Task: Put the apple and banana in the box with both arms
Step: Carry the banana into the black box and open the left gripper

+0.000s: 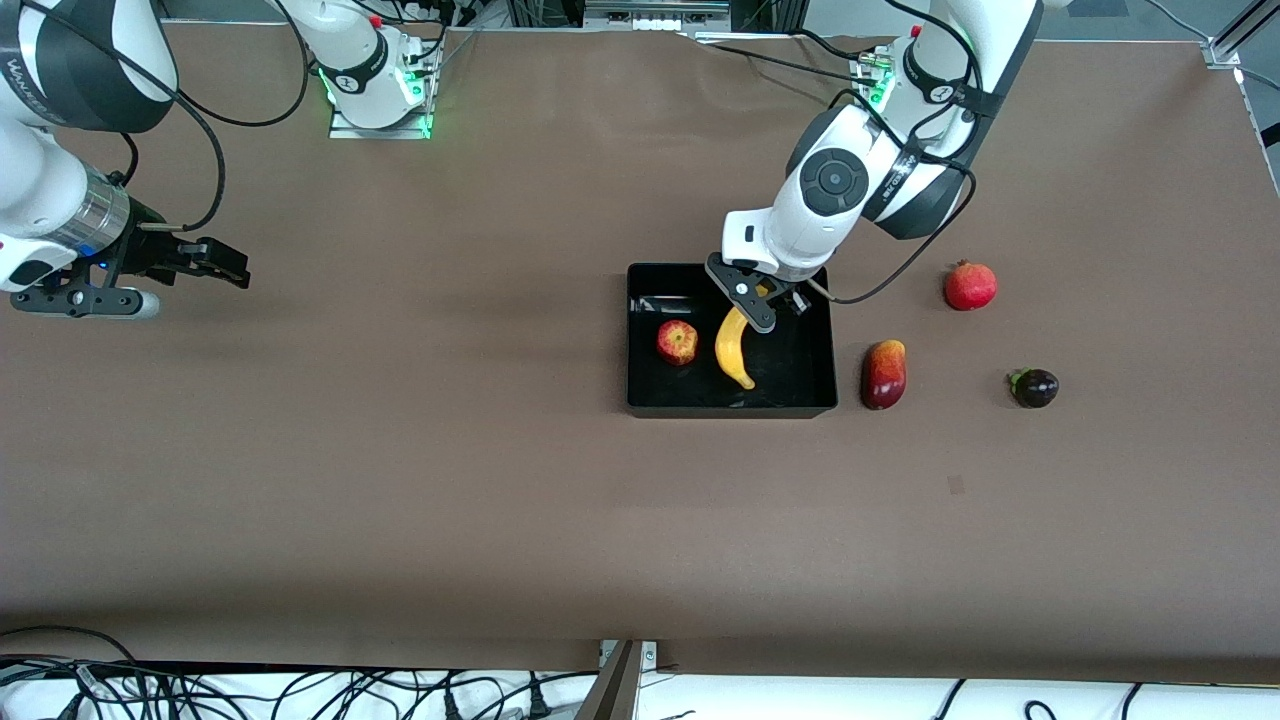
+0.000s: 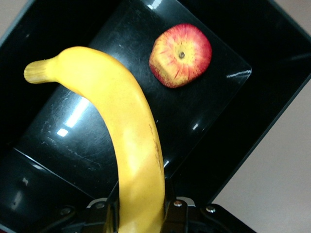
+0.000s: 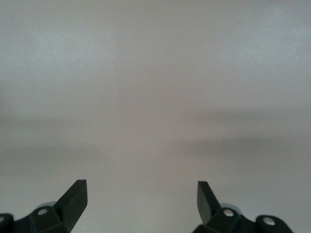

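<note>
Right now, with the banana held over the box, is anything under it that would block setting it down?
Nothing visible does. The left gripper is shut on the banana over the box, and the floor beneath is bare. The apple already lies in the box beside the banana, apart from it. The right gripper waits open.

Left claw point(image 1: 757, 303) grips banana point(image 1: 733, 349) over box point(image 1: 730, 406).

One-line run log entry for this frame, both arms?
left gripper: shut on long yellow banana, over glossy black tray | mottled red-yellow apple: in tray | right gripper: open, waiting over bare table
</note>
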